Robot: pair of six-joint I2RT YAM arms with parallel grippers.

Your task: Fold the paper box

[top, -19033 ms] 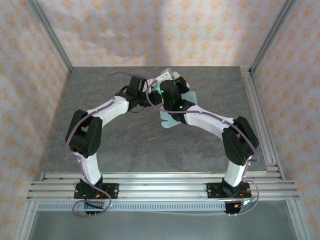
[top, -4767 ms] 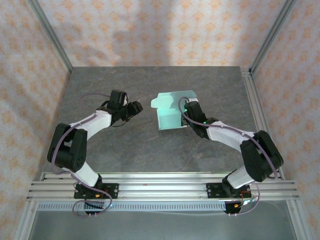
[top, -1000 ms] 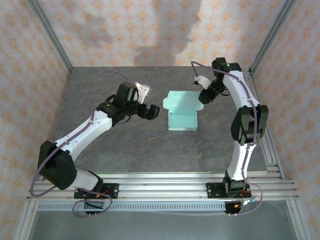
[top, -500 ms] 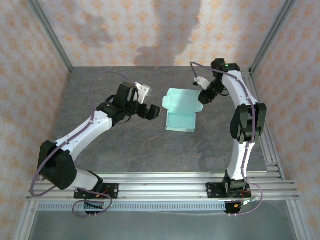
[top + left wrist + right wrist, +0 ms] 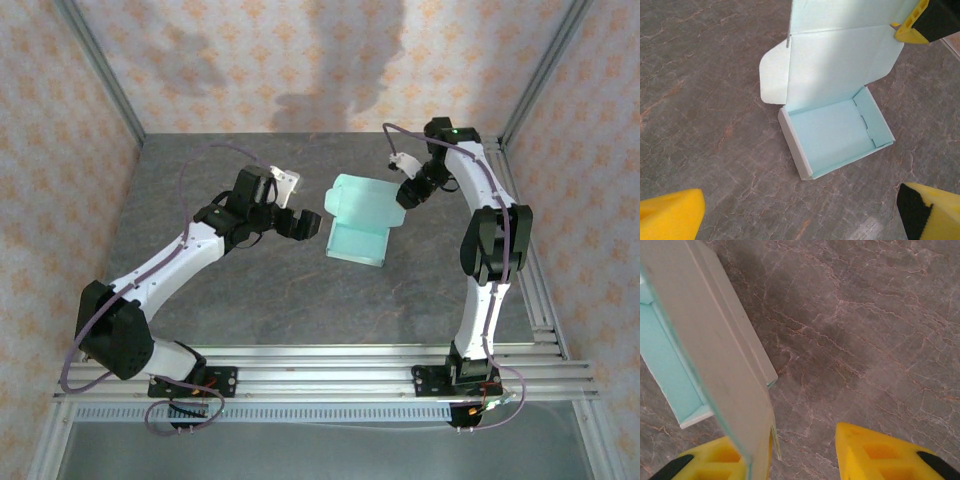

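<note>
Paper box (image 5: 358,220) sits mid-table (image 5: 260,290), well clear of the side rails (image 5: 520,250). Tray is formed, lid tilted up off its far side, and a rounded tab (image 5: 772,75) sticks out left. Right gripper (image 5: 408,192) is at the lid's far-right corner, part open, with the card against one finger (image 5: 710,460), not pinched. Left gripper (image 5: 306,222) is just left of the box, spread wide, empty. From the right wrist, the lid's grey back covers much of the tray.

We see a pale mint-green paper box (image 5: 358,222) on a dark grey, veined table (image 5: 250,290), yellow finger pads (image 5: 670,217), and cream walls (image 5: 300,60) patterned orange.
</note>
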